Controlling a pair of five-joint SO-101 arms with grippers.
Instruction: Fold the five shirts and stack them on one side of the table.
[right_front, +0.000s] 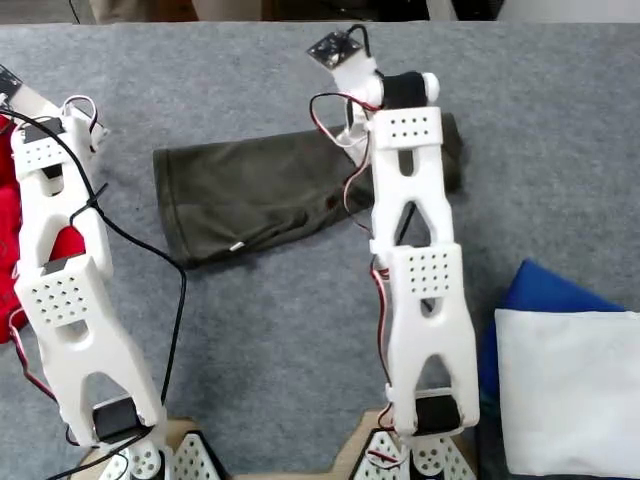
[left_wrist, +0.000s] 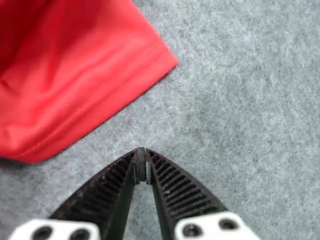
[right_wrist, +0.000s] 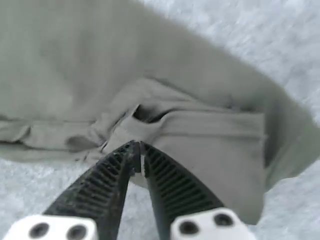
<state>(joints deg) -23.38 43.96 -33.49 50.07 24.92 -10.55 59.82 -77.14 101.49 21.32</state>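
A folded olive shirt (right_front: 250, 195) lies mid-table in the high view. The right arm (right_front: 410, 190) stretches over its right end. My right gripper (right_wrist: 139, 160) is shut and hovers just over a creased fold of the olive shirt (right_wrist: 210, 135); I see no cloth between its tips. A red shirt (right_front: 8, 200) lies at the table's left edge beside the left arm (right_front: 60, 260). My left gripper (left_wrist: 141, 167) is shut over bare grey felt, a little off the hemmed corner of the red shirt (left_wrist: 65, 75).
At the right edge a folded white shirt (right_front: 570, 390) lies on top of a blue one (right_front: 545, 290). The grey felt table (right_front: 270, 330) is bare below the olive shirt between the arms and above the white and blue shirts at the far right. Cables run along both arms.
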